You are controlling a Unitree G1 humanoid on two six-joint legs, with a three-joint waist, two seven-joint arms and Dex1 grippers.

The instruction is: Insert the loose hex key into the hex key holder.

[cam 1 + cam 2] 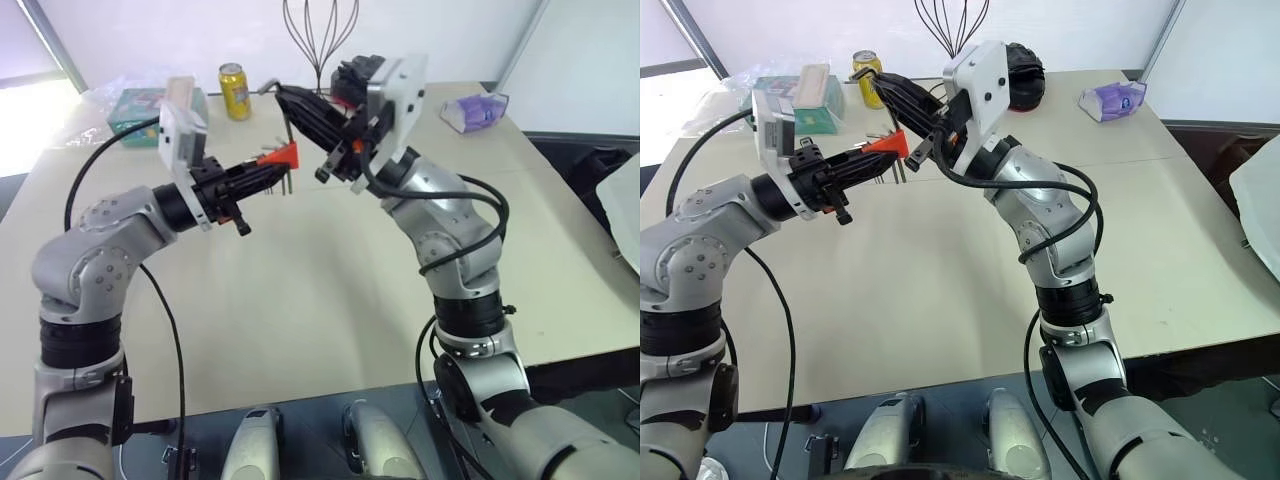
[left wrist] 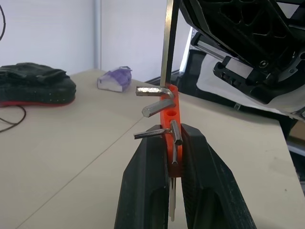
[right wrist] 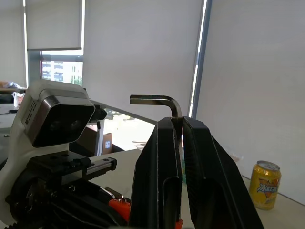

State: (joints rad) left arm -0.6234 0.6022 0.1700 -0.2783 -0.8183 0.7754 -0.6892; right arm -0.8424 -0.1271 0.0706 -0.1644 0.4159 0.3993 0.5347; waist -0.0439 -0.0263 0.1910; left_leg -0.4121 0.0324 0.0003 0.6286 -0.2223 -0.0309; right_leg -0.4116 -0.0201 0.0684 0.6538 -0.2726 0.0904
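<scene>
Up in the middle of the left eye view, above the tan table (image 1: 300,300), both arms meet in mid-air. The left gripper (image 1: 268,170) comes in from the left side of the frame and is clamped tight on the hex key holder (image 1: 281,156), the little orange-red block poking out past its fingertips. In the left wrist view the holder (image 2: 170,121) sits pinched between the two black fingers (image 2: 147,181), with several short grey keys sticking out of it at odd angles.

The right gripper (image 1: 287,97) reaches in from the right and points toward the upper left, just above the holder. It's squeezed onto the loose hex key (image 3: 159,101): in the right wrist view the long leg runs down between the closed fingers and the short bent end sticks out sideways over the tips. In the left wrist view a long thin rod (image 2: 168,43) comes straight down to the top of the orange block, right at it, though I can't tell if the tip is actually inside a hole or just touching.

Other stuff on the table, toward the top of the frame: a yellow soda can (image 1: 235,90), a green box (image 1: 140,108) at upper left, a purple tissue packet (image 1: 475,110) at upper right, and a dark bag (image 1: 1025,75) behind the right arm.
</scene>
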